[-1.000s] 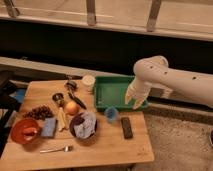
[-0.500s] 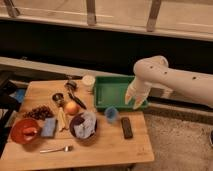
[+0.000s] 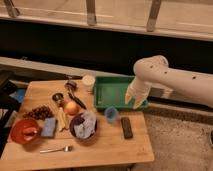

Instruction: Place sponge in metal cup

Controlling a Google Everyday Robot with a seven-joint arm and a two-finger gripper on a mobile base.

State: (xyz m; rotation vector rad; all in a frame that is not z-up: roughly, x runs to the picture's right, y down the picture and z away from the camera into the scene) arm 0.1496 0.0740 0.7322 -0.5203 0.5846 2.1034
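You are looking at a light wooden rectangular bench (image 3: 100, 150) standing on a speckled grey floor (image 3: 175, 140), with a long pale ledge (image 3: 40, 65) just behind it, a dark wall band (image 3: 75, 42) above that, and grey metal railing posts (image 3: 91, 12) along the top, all in dim warm light.

You've got a white arm (image 3: 175, 82): fat rounded tube links, bulbous joint, small dark dots along the forearm shell. Tapered cream tool (image 3: 134, 97), sitting over the green tray's (image 3: 112, 78) right edge.
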